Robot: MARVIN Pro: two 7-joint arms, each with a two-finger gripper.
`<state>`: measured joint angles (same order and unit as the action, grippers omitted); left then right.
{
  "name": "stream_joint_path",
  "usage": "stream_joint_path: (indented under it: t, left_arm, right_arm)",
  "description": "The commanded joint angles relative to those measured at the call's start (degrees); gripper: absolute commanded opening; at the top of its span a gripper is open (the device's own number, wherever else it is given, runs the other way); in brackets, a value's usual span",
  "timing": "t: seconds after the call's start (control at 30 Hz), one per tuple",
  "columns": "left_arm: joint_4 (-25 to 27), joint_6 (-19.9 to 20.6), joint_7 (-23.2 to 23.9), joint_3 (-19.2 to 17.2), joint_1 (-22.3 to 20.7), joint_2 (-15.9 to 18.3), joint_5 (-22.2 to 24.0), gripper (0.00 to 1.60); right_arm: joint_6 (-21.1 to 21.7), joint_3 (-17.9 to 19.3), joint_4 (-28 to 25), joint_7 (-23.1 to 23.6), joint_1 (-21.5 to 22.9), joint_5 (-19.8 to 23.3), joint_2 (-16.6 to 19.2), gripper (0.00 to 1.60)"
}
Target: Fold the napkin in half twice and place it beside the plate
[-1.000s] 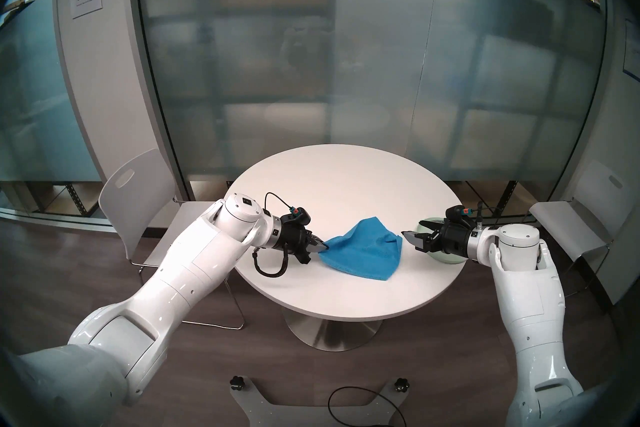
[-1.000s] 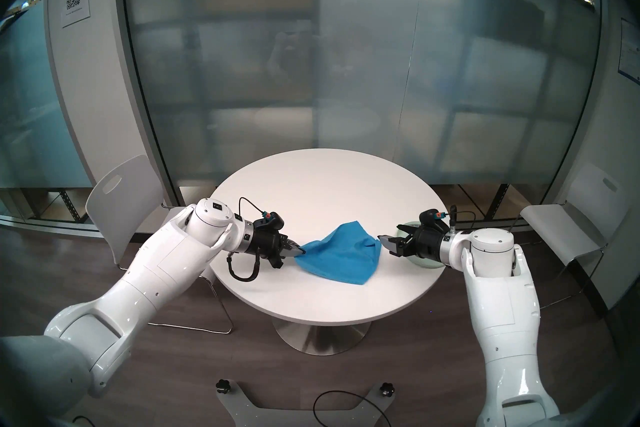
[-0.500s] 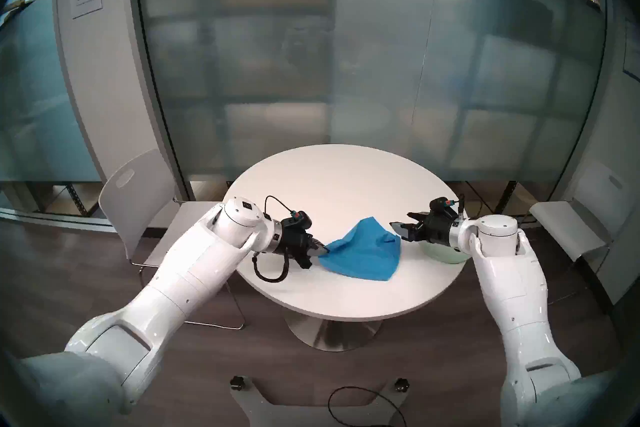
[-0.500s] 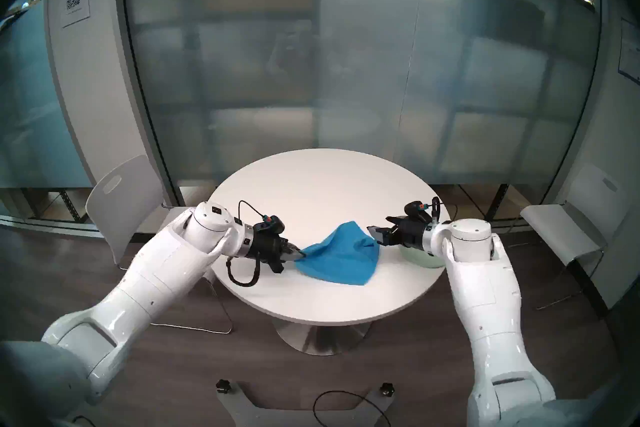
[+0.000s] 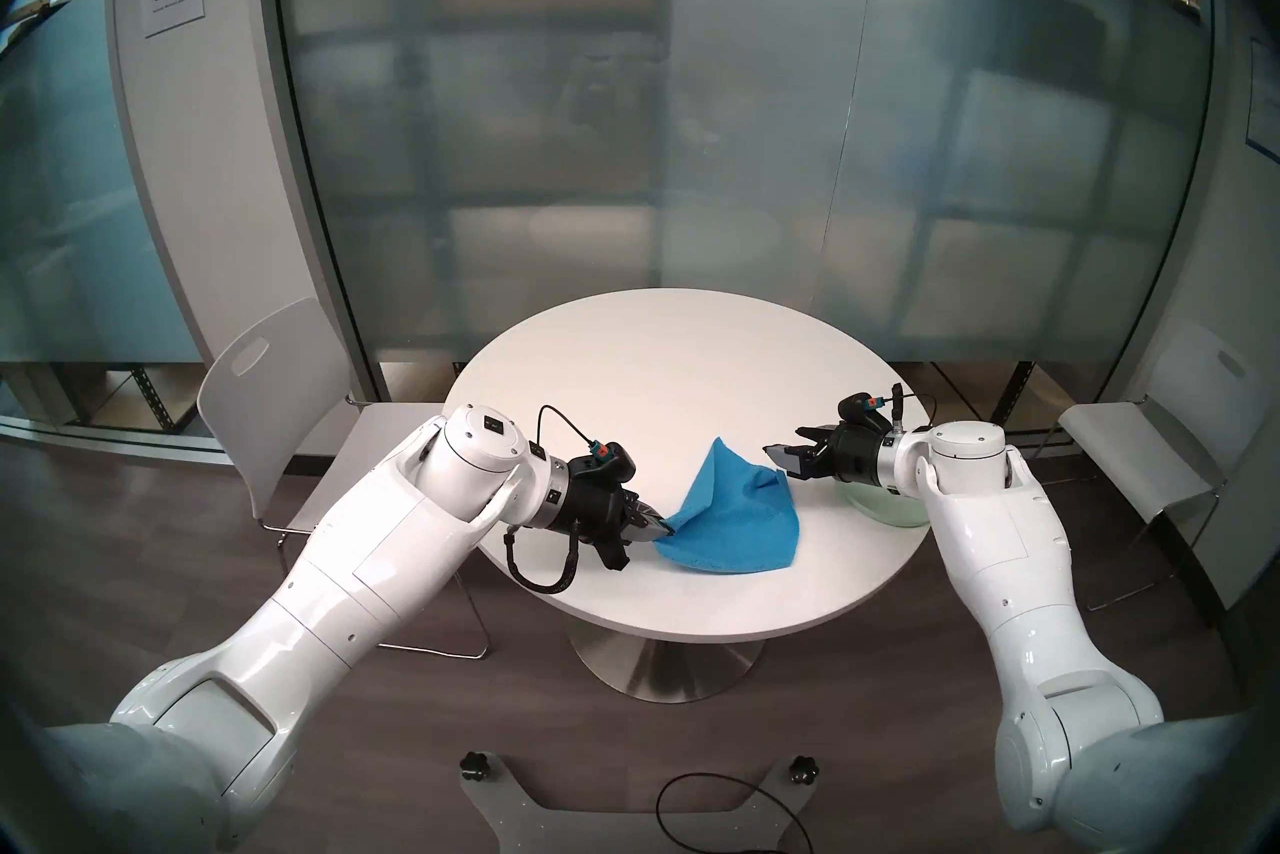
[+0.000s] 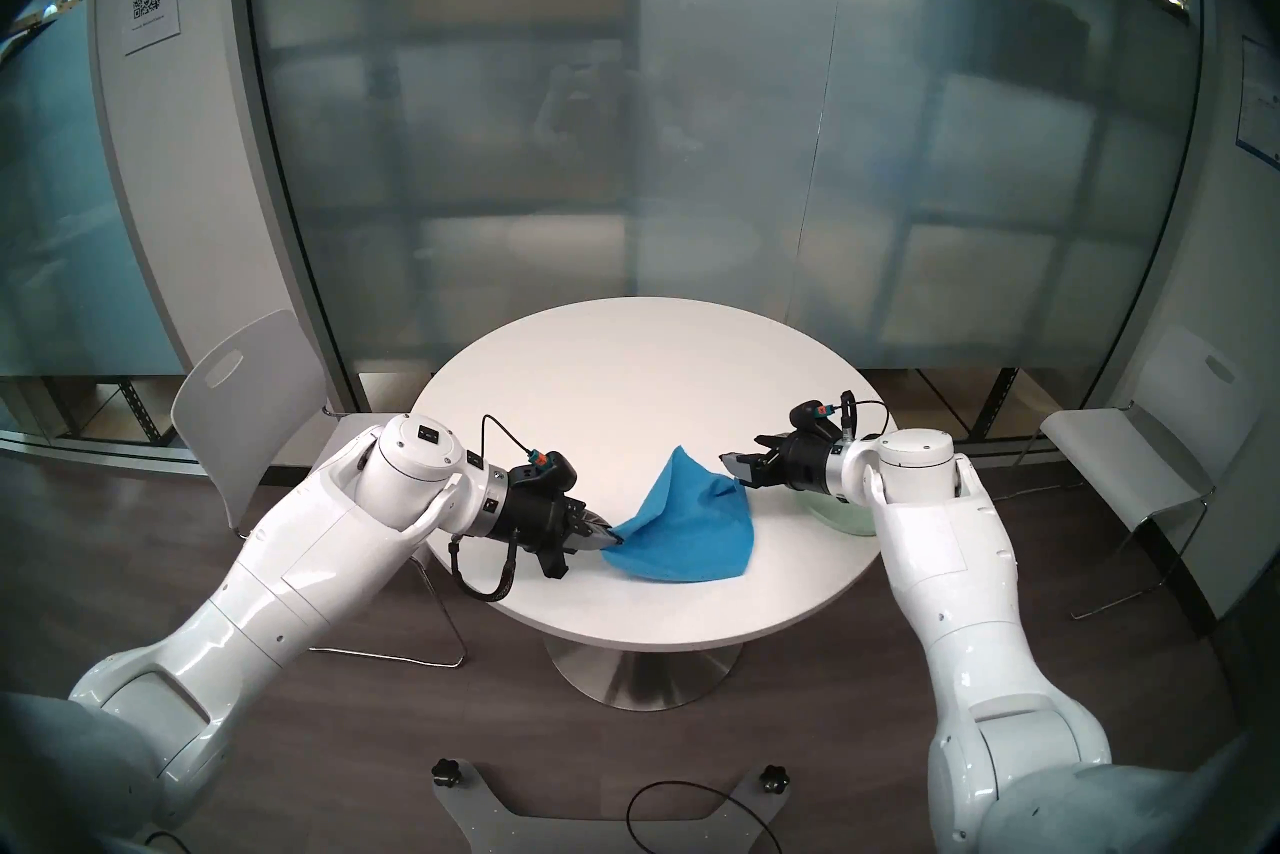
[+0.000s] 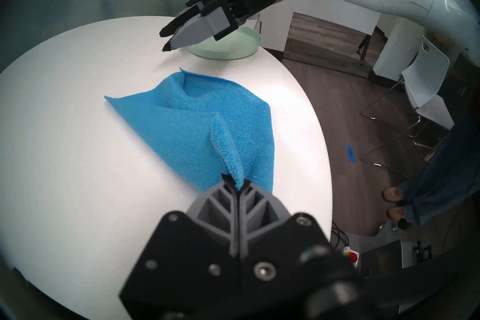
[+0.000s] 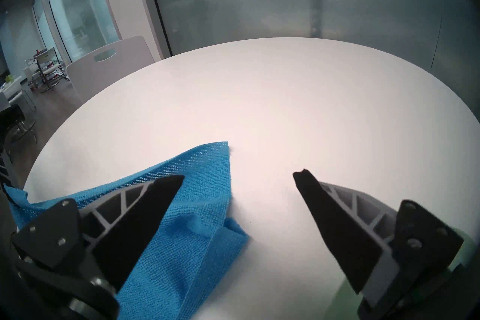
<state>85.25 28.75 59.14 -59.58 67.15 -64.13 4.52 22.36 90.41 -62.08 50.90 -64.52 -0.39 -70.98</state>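
**Risk of a crooked first fold while one corner was held and the other was not**

Napkin [image 5: 734, 516] lay rumpled on the round white table [image 5: 679, 360], between our two arms and just beside the mint-green plate [image 7: 233, 48], which sat near the table's right edge. Our left gripper [image 7: 237, 183] had its jaws pressed together on one corner of the blue cloth, lifting it into a small peak while the rest draped on the tabletop. Our right gripper [image 8: 239, 179] hung just above the opposite side with its jaws spread wide, pinching nothing; one finger [image 8: 155, 197] was over the cloth, the other over bare table

We judged no clean fold had been made: the cloth was a loose, uneven triangle with a raised ridge near the right gripper

Several things could have gone wrong from there. Had our left arm pulled before the right had a hold, the whole napkin might have slid across the smooth table instead of unfolding. Closing the right jaws where they stood might have caught the bunched ridge, or two layers at once, rather than a single corner, giving a skewed fold. The pinch on the left looked shallow, at the very corner tip, so the terry might have slipped out under tension. Our right wrist also hung close over the plate, so a low sweep might have nudged it toward the table edge
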Motion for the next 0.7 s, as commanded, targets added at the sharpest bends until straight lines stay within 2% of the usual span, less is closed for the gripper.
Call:
stream_joint_path:
  t: [0.0,0.03,0.27,0.67]
  left_arm:
    - [4.8,1.79,-0.28,-1.43,2.35,2.31,0.55,0.0]
    - [5.18,2.06,-0.37,-1.61,2.7,2.47,0.63,0.0]
    - [7.94,4.12,-1.75,-2.88,5.34,3.29,0.83,0.0]
    - [8.61,5.39,-3.7,-2.83,6.35,3.02,0.77,0.0]
  right_arm:
    - [-2.43,-2.46,4.76,2.48,7.55,-0.66,0.01,1.6]
    - [-2.68,-2.42,4.17,2.5,6.89,-0.57,-0.09,1.6]
    - [-5.16,-5.09,10.29,6.29,10.67,-1.28,0.3,1.6]
    - [-9.84,-8.78,18.3,7.1,16.21,-3.95,-2.97,1.6]
